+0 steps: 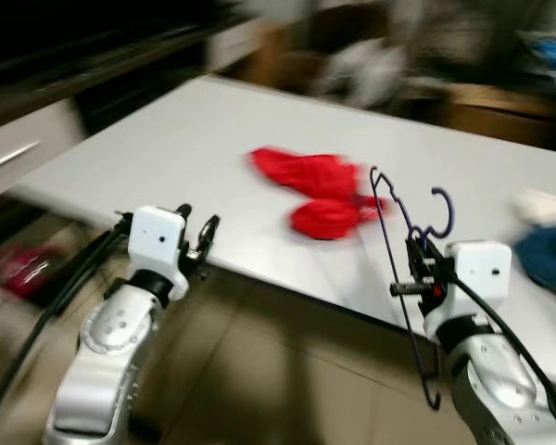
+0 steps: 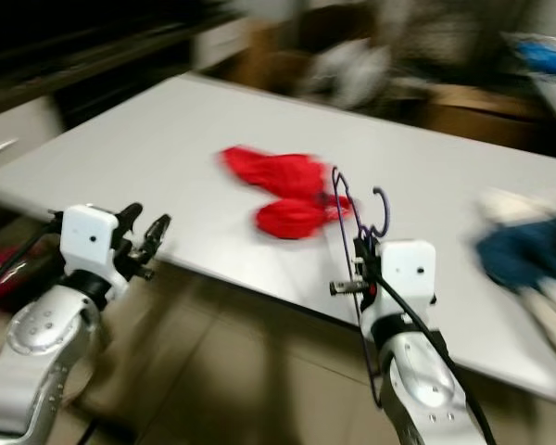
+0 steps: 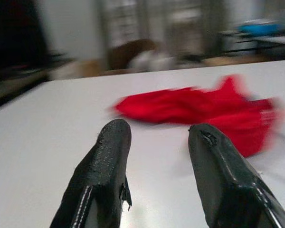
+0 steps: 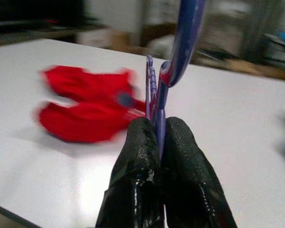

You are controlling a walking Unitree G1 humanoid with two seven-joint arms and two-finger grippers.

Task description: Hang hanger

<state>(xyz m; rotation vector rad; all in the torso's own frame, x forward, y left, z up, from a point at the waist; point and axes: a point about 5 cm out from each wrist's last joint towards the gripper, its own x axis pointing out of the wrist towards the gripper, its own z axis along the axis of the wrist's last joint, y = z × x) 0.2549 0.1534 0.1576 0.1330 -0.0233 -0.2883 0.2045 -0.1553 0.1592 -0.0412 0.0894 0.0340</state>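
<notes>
Head views: carrying the hanger [image 1: 410, 269] upright in the right gripper [image 1: 417, 269], just off the near edge of the table [image 1: 167, 130], hook up, close to the red cloth [image 1: 320, 195]. Holding the left gripper [image 1: 199, 239] at that same edge, fingers parted, empty.

Left wrist: showing parted fingers [image 3: 104, 171] facing the cloth.

Right wrist: clenching the hanger's thin bar.

Judging: transport step; no rail visible, so needing to find one next.
</notes>
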